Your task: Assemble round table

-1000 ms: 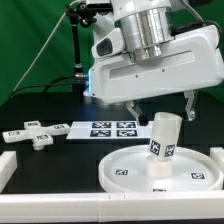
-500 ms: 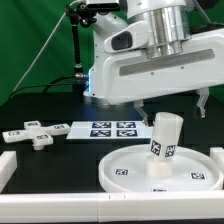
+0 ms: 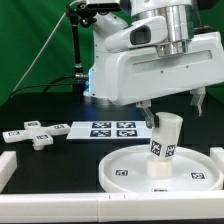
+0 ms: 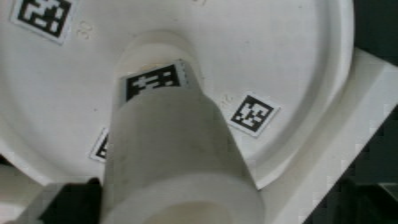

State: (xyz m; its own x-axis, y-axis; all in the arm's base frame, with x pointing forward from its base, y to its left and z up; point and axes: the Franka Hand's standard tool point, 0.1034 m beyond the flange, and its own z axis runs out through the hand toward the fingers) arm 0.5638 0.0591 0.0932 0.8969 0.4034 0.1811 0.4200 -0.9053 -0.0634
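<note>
Pincer (image 3: 173, 114) stands wide open over the leg (image 3: 164, 142), upright on the round disc (image 3: 118, 172), lower right. Cross-shaped foot (image 3: 32, 136) and marker board (image 3: 105, 128) lie at middle left; bare worktop (image 3: 60, 165) at lower left.

No words or brand names can be read; only square black-and-white tags and a faint number on the disc are seen.
Tags (image 3: 160, 150) are carried on the leg (image 3: 165, 132), the disc (image 3: 135, 165), the foot piece (image 3: 35, 135) and, four together, the marker board (image 3: 80, 128). In the wrist view, more tags are shown on the disc (image 4: 285, 50) around the leg (image 4: 169, 160). No pattern can be decoded.
</note>
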